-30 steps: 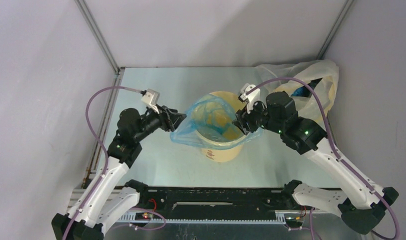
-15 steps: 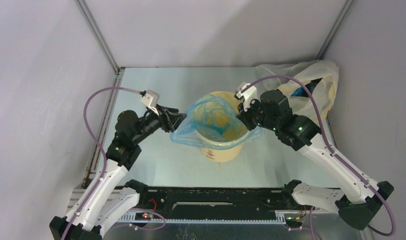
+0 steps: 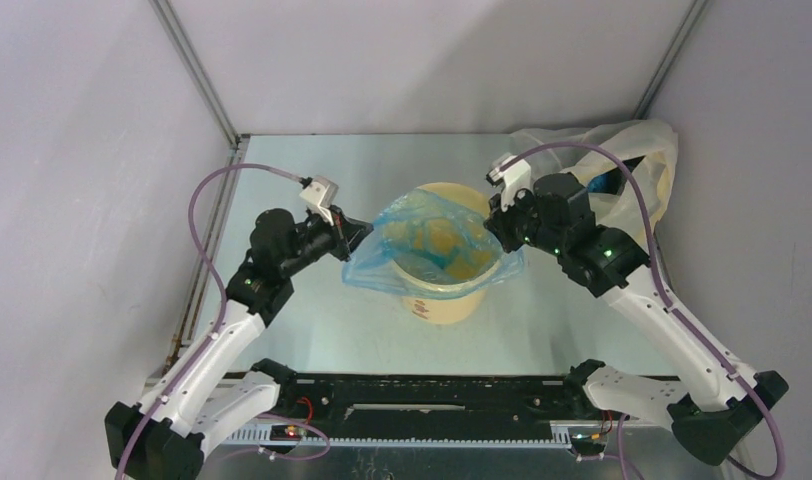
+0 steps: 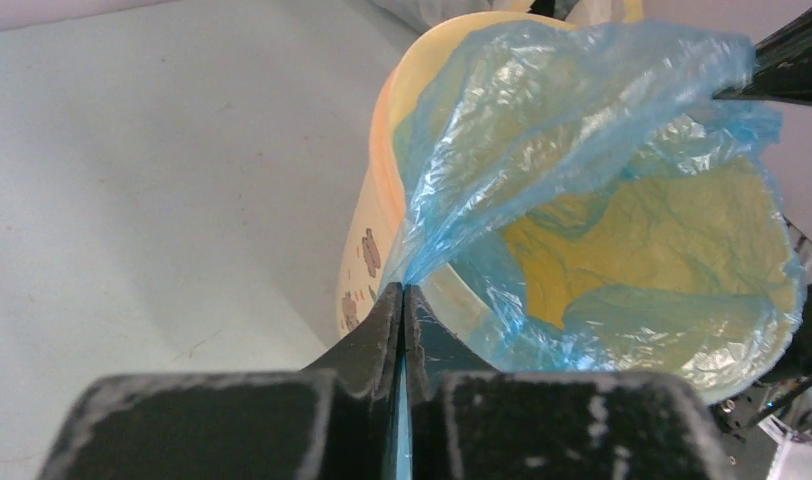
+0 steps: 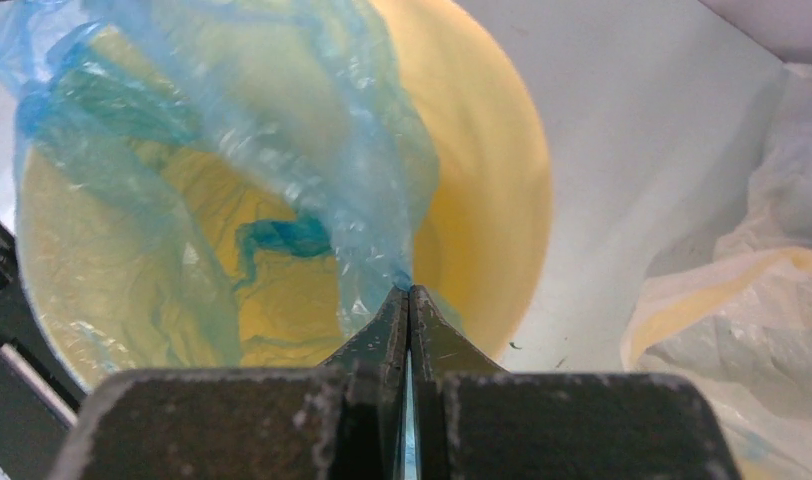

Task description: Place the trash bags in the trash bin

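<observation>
A thin blue trash bag [image 3: 432, 232] lies draped inside and over the mouth of the yellow-orange trash bin [image 3: 452, 300], which stands mid-table. My left gripper [image 3: 359, 236] is shut on the bag's left edge, just outside the bin's rim. From the left wrist, the film [image 4: 542, 130] fans out from the pinched jaws over the bin [image 4: 367, 250]. My right gripper [image 3: 494, 222] is shut on the bag's right edge, over the bin's right rim. From the right wrist, blue film [image 5: 312, 120] rises from the closed jaws, with the bin's inside [image 5: 482, 160] behind it.
A large pale yellowish see-through plastic bag [image 3: 632, 160] lies at the back right of the table, close behind my right arm; it also shows in the right wrist view [image 5: 742, 300]. Grey walls and metal frame posts [image 3: 197, 80] enclose the table.
Both grippers have closed on the blue bag's edges. The left gripper moved right toward the bin; the right gripper shifted slightly up and back, stretching the film wider.
</observation>
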Robot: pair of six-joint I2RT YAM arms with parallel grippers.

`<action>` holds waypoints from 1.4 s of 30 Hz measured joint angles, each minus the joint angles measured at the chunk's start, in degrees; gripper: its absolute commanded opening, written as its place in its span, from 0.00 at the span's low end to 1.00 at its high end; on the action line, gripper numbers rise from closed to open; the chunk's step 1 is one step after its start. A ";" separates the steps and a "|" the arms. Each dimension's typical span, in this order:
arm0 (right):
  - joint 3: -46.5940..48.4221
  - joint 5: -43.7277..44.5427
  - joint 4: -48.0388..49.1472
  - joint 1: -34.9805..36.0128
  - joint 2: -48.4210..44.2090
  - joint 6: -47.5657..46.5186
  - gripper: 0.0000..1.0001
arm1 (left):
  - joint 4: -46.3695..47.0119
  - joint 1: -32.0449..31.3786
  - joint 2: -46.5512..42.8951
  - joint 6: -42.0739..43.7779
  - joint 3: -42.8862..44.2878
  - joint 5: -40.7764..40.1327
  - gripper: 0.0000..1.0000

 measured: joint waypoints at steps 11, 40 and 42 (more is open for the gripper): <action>0.07 -2.03 1.25 -9.70 -0.90 5.97 0.00 | -1.73 -0.11 3.58 0.35 5.64 -3.08 0.00; 0.17 -2.86 6.62 -18.82 14.43 13.44 0.00 | -0.66 -0.22 28.20 -2.67 19.50 -3.52 0.09; 0.17 -3.50 6.86 -18.97 14.86 13.79 0.00 | -0.39 -0.20 29.29 -3.34 20.06 -3.04 0.10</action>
